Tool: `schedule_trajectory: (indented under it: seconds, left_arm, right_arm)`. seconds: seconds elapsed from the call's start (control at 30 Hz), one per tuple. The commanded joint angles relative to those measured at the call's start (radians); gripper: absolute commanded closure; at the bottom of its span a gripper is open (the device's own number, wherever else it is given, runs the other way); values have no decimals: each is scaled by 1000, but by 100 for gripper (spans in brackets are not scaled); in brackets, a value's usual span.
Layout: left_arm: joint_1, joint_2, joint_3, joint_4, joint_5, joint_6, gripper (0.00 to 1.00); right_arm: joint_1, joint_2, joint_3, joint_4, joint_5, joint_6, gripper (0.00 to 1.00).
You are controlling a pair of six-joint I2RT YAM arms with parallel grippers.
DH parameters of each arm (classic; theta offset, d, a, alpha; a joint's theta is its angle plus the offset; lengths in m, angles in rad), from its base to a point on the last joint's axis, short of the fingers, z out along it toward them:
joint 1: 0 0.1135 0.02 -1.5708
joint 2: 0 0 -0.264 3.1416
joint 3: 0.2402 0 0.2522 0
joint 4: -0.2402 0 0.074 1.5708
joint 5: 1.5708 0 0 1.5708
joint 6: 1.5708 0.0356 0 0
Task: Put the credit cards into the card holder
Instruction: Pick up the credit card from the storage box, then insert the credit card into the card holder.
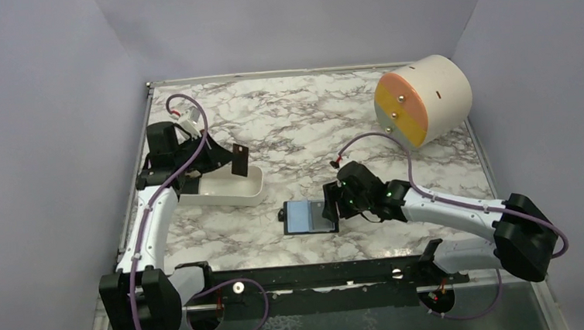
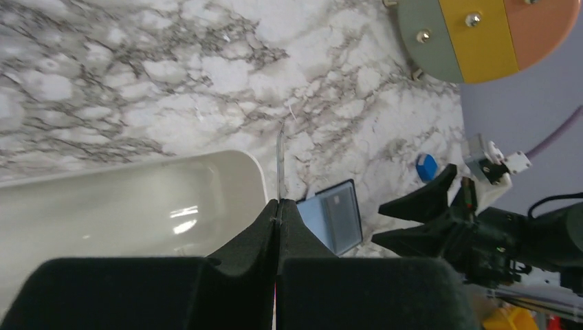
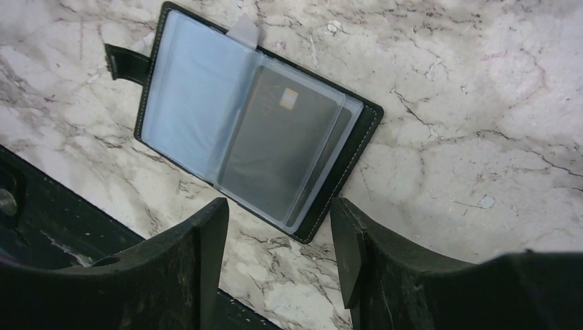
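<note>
The card holder [image 3: 185, 110] lies open and flat on the marble table [image 1: 309, 125] nearest the arm bases, its light blue sleeves facing up and one dark card [image 3: 282, 148] sitting in a clear pocket. The right gripper [image 3: 278, 210] hovers at the holder's edge with jaws apart, gripping nothing; whether it touches the leather cannot be told. Farther back, the left gripper [image 2: 278, 206] is clamped on a second credit card [image 2: 280, 165], held on edge above the corner of the white tray [image 1: 253, 189], well apart from the holder. The risks ahead look plain. The card is thin and pinched by one end, so it may twist or slip during the carry. With nothing pinning the holder, a card pushed at a pocket mouth could shove it across the marble or snag on the sleeve lip. Both arms meeting over one small wallet could also collide. A pastel-faced drum [image 1: 422, 100] stands in the far corner, out of the way.
</note>
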Motion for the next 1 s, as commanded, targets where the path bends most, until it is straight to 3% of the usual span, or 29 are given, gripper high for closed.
schedule_trajectory:
  seconds: [0.0, 0.13, 0.33, 0.77, 0.97]
  left_arm:
    - [-30, -5, -68, 98, 188, -111, 100]
    - [-110, -5, -106, 134, 166, -169, 100]
    - [-317, -20, -158, 207, 34, -260, 100]
    - [-542, -61, -301, 352, -149, -423, 100]
    - [-591, -63, -348, 406, -210, -433, 100]
  right_arm:
    - [-4, 45, 23, -19, 19, 33, 44]
    - [-4, 73, 45, -31, 18, 31, 49]
    - [-4, 113, 69, -28, 0, 36, 53]
    - [-4, 223, 130, -22, 39, 37, 55]
    - [-4, 268, 106, 18, 29, 47, 55]
